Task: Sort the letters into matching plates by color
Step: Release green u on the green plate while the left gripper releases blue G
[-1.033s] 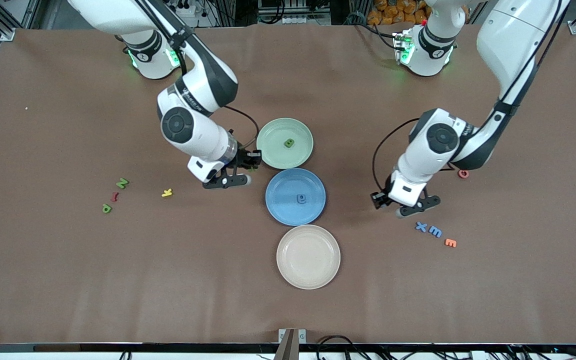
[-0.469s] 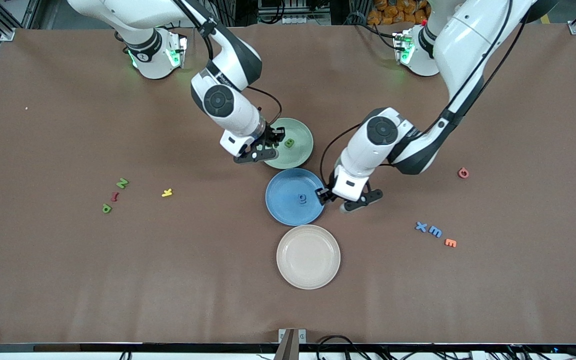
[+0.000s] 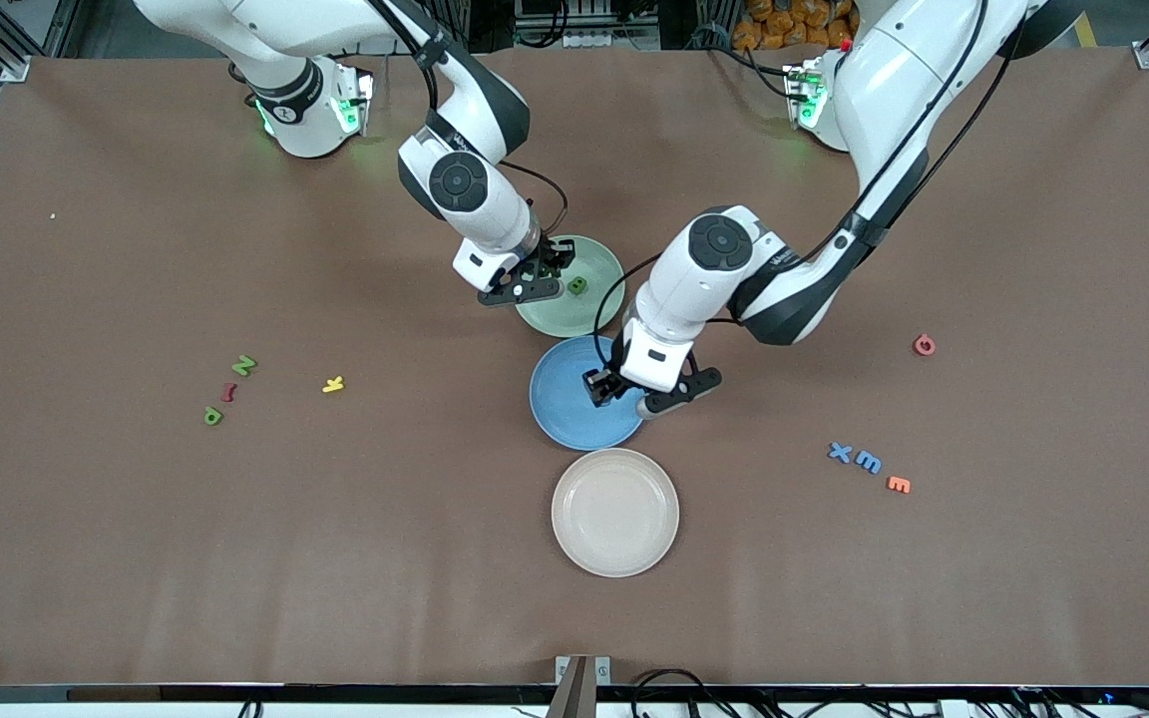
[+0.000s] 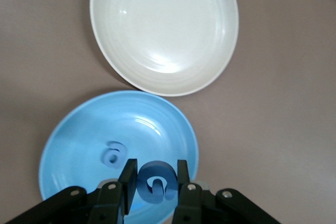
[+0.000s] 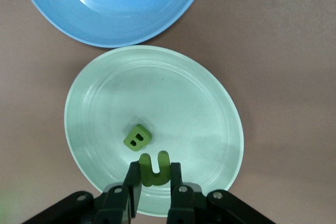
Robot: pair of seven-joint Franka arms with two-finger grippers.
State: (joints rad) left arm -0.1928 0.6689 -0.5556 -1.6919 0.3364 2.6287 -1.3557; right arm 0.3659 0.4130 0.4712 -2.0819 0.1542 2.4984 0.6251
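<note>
Blue letter (image 4: 155, 182) pinched in the left claw (image 3: 602, 387) over the blue plate's (image 3: 560, 414) middle; right claw (image 3: 547, 271) grips a green letter (image 5: 154, 169) over the green plate's (image 3: 599, 309) nine o'clock rim.

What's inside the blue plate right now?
One small blue letter lies in the blue plate. The left gripper holds a second blue letter over it; the plate beneath the gripper is hidden.
</note>
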